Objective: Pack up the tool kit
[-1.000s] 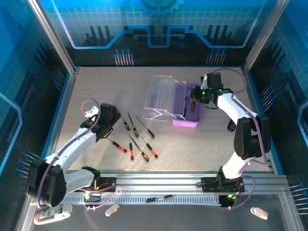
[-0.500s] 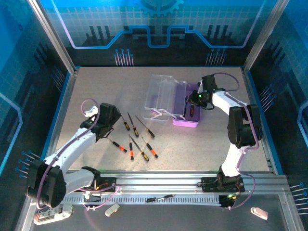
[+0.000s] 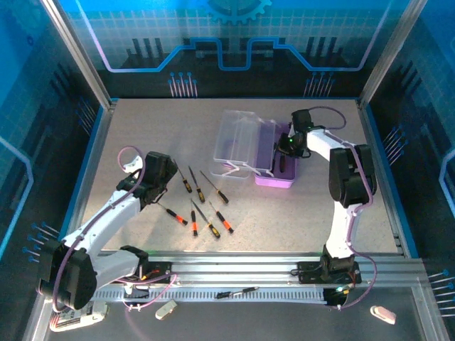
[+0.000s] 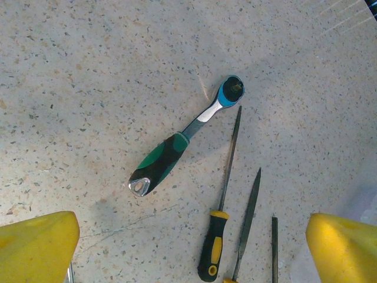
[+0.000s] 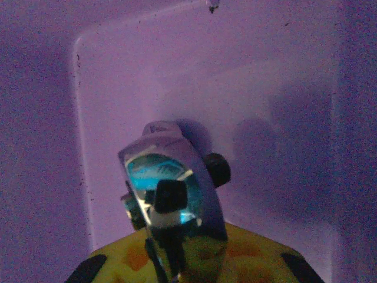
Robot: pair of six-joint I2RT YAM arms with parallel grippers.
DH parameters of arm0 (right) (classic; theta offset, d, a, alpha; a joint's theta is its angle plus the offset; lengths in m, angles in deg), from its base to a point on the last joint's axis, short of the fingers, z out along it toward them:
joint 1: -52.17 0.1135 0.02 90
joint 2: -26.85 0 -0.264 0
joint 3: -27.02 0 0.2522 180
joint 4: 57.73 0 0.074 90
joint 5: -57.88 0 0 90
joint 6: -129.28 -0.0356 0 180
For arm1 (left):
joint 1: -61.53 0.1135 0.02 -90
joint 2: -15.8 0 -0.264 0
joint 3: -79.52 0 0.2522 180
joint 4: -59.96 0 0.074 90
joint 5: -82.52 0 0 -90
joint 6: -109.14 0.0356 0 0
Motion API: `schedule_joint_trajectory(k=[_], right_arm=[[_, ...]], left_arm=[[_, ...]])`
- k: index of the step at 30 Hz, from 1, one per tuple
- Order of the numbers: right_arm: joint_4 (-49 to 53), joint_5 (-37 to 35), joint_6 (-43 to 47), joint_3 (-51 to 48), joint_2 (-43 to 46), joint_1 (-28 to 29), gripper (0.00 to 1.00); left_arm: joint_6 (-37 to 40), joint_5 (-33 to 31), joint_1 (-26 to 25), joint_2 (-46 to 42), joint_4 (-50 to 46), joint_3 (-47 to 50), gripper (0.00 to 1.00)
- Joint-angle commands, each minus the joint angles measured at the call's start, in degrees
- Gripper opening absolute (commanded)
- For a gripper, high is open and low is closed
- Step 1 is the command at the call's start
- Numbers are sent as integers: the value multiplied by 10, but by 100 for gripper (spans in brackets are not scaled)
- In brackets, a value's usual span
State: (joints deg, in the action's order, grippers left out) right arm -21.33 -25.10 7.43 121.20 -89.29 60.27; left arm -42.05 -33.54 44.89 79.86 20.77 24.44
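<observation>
Green-handled ratchet lies diagonal on the speckled table, blue head up-right. Just right of it, a black-and-yellow screwdriver and two more shafts. Below the ratchet, the left gripper gapes wide, yellow fingers at either corner.

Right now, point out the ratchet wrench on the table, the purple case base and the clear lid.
ratchet wrench (image 4: 162,163), left wrist view, green-and-black handle.
purple case base (image 3: 276,180), top external view, near wall.
clear lid (image 3: 238,138), top external view, middle of the open panel.
</observation>
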Motion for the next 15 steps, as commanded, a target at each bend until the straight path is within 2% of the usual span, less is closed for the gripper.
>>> schedule_joint_trajectory(k=[1, 15], right_arm=[[13, -10, -2, 21, -12, 10, 12], [30, 15, -8, 45, -20, 12, 24]], left_arm=[[-7, 4, 5, -4, -7, -11, 99], [-2, 7, 5, -8, -12, -8, 99]])
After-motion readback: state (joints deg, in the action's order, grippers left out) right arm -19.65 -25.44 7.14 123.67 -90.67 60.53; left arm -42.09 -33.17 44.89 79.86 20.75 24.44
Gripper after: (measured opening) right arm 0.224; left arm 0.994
